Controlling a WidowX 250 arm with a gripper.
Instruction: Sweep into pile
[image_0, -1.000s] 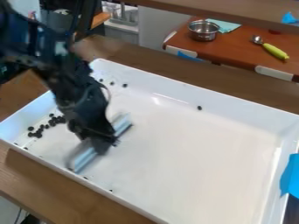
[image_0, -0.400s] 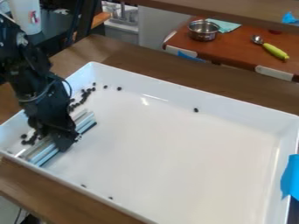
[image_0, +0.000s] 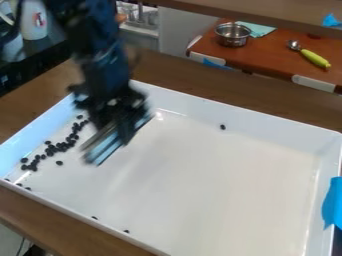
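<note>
Basically, small dark round pellets (image_0: 51, 148) lie in a ragged band by the left wall of the white rectangular tray (image_0: 200, 107). Not a tight pile; gathering looks well along, but the band probably wants compacting lengthwise. One loose pellet (image_0: 59, 163) sits just right of it, and a few more lie at the near left corner. Those call for a short pass angled toward the band, edge flat, light pressure; too fast and they'd likely roll round the ends.

Right of the band, the black two-finger pincer (image_0: 125, 125) is clamped on a silver and pale-blue straight-edged sweeper (image_0: 107, 146), slanted across the tray. Can't tell if its edge touches the floor. Best lift over the band, set down outside the strays, then push inward.

Further right, two pellets (image_0: 126, 231) sit along the near wall: start tight to that wall, or the blade may ride over them. Last, a lone pellet (image_0: 222, 127) by the far wall needs a long leftward stroke, blade square to travel.
</note>
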